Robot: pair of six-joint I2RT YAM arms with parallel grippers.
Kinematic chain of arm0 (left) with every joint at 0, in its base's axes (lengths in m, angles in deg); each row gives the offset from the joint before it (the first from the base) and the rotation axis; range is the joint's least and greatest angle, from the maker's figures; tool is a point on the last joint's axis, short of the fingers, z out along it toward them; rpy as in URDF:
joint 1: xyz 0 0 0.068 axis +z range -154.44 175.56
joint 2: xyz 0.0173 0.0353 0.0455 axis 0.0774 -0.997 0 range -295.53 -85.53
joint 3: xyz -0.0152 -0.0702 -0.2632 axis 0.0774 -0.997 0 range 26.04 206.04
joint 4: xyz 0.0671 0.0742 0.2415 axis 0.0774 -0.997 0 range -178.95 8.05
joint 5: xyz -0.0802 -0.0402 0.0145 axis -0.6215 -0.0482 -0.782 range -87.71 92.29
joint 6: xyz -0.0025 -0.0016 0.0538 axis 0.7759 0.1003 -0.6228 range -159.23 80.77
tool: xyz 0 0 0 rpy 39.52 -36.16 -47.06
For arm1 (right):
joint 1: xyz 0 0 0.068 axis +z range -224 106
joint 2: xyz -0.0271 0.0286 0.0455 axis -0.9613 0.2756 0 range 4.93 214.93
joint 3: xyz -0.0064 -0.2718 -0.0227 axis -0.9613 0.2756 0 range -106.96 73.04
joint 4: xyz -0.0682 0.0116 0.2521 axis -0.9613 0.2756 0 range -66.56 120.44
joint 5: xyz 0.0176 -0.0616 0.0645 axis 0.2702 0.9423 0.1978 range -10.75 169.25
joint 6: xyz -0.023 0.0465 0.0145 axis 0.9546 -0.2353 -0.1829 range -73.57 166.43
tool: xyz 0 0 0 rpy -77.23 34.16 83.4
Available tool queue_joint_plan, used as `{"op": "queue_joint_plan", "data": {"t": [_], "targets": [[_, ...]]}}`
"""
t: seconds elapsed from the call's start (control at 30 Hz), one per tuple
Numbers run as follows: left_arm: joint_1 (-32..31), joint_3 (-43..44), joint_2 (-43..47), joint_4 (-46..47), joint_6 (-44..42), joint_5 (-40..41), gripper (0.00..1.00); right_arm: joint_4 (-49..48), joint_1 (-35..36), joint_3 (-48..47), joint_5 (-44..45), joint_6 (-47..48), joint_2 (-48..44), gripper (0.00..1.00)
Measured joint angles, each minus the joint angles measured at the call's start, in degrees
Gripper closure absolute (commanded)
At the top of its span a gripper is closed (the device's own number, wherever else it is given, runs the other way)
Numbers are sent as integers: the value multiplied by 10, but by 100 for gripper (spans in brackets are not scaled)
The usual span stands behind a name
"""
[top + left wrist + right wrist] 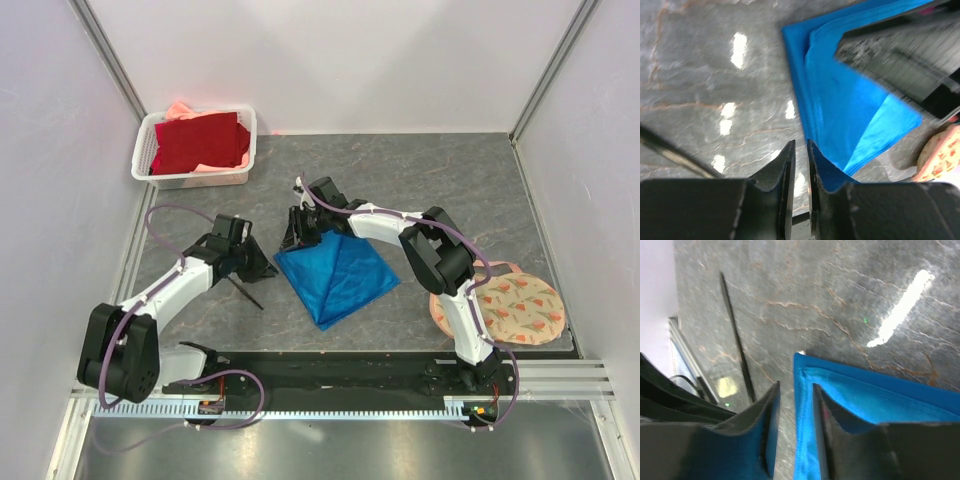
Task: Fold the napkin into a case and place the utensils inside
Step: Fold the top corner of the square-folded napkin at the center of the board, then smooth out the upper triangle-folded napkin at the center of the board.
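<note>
Grey marbled bench (420, 170) under white walls. Holds the napkin (338, 278) at centre, folded to a diamond, one black utensil (245, 293) near its left side. Has the right pincer (796, 390) parted astride its far-left corner, clamping nothing; left pincer (801, 150) narrowly ajar, empty. Needs layers kept square — lift straight up, drag nothing.

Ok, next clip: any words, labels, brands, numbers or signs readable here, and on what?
None readable. The napkin, red cloth, white basket and floral mat show no markings; the fittings at the arm bases are too small to make out.
</note>
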Motion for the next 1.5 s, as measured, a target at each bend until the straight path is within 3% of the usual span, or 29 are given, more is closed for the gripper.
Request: {"op": "queue_joint_plan", "data": {"t": [0.13, 0.27, 0.43, 0.63, 0.83, 1.0, 1.27, 1.5], "targets": [[0, 39, -34, 1, -5, -15, 75, 20, -3, 5, 5, 14, -7, 45], [0, 92, -83, 5, -14, -40, 73, 31, -19, 47, 13, 31, -53, 44], [-4, 133, -137, 27, -16, -92, 77, 36, -78, 87, 15, 48, -109, 52], [-65, 132, -144, 49, -15, -105, 80, 38, -150, 99, 17, 61, -115, 60], [-131, 92, -143, 66, -14, -104, 81, 40, -170, 99, 17, 72, -110, 65], [-144, 62, -125, 63, -14, -102, 80, 40, -177, 95, 17, 79, -81, 66], [-157, 49, -98, 66, -14, -103, 80, 45, -178, 80, 28, 93, -50, 60], [-166, 26, -75, 57, -14, -99, 80, 50, -175, 100, 33, 104, -78, 48]]}}
